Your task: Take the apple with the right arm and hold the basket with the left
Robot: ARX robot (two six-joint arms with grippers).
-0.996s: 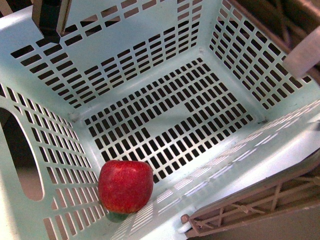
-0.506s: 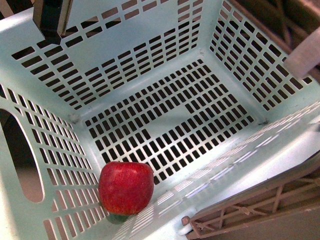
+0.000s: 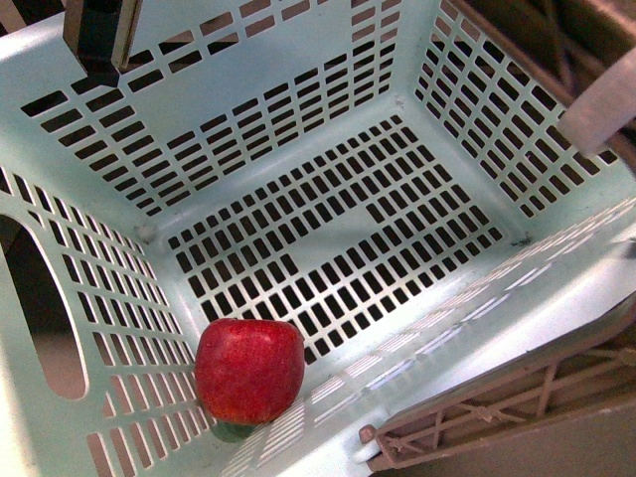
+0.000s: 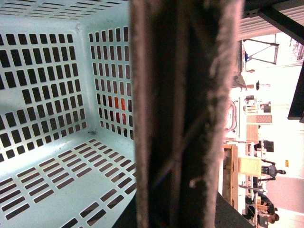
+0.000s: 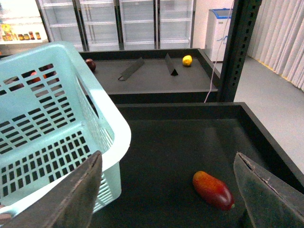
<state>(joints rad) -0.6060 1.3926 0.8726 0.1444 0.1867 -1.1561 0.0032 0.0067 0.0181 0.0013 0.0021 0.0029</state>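
**Basket.** The basket (image 3: 298, 119) fills the front view, seen from above and tilted, with its slotted floor at centre frame. A brown lattice handle (image 3: 497, 407) lies along its near rim at lower right.

**Shelf.** In the right wrist view a black shelf (image 5: 190, 142) lies just beside the basket's outer wall. It carries one elongated orange-red fruit (image 5: 213, 190), which is not the task's item.

**Apple.** The apple (image 3: 248, 370) rests on the basket floor at lower left of the front view. It sits in the corner and touches the slotted wall beside it.

**Right gripper.** The right gripper (image 5: 167, 159) is outside the basket, above the shelf. Its fingers (image 5: 80, 194) are spread wide and hold nothing.

**Left gripper.** A dark block at the basket's far rim, upper left of the front view, is probably the left gripper (image 3: 99, 40). The left wrist view shows a blurred brown bar close to the lens, with the basket interior beyond it. Whether these fingers are clamped on anything cannot be told.

**Assessment.** The basket appears to be supported, so the holding step is judged to be in hand. The apple is ungrasped. If it is to be lifted, the right arm must clear the rim and descend into the near-left corner. The fingers must straddle the fruit, and the wall leaves little room on that side. The left arm must keep the basket steady.
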